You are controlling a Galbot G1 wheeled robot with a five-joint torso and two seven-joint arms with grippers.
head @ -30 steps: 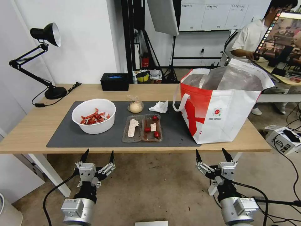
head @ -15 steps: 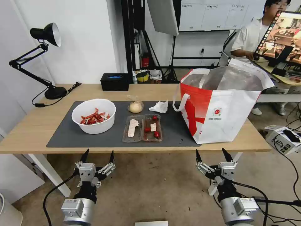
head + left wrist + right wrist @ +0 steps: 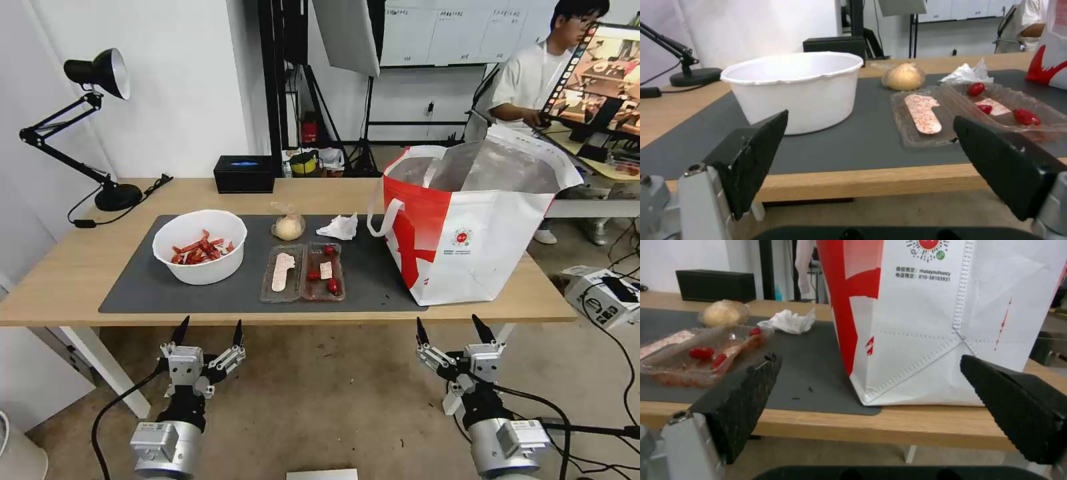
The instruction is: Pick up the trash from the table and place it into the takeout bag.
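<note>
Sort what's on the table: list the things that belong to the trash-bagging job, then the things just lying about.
Belongs to the job:
white bowl with chili scraps
clear two-compartment tray
small baggie
crumpled napkin
takeout bag, standing open on the table

Just lying about:
black box
desk lamp
dark grey mat under the trash

Both the left gripper and right gripper are open in front of the table edge.

Head camera looks down across the table (image 3: 80, 267); both wrist cameras face its near edge.

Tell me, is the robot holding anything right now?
No. The left end effector and right end effector are both open and empty, in front of the table edge.
</note>
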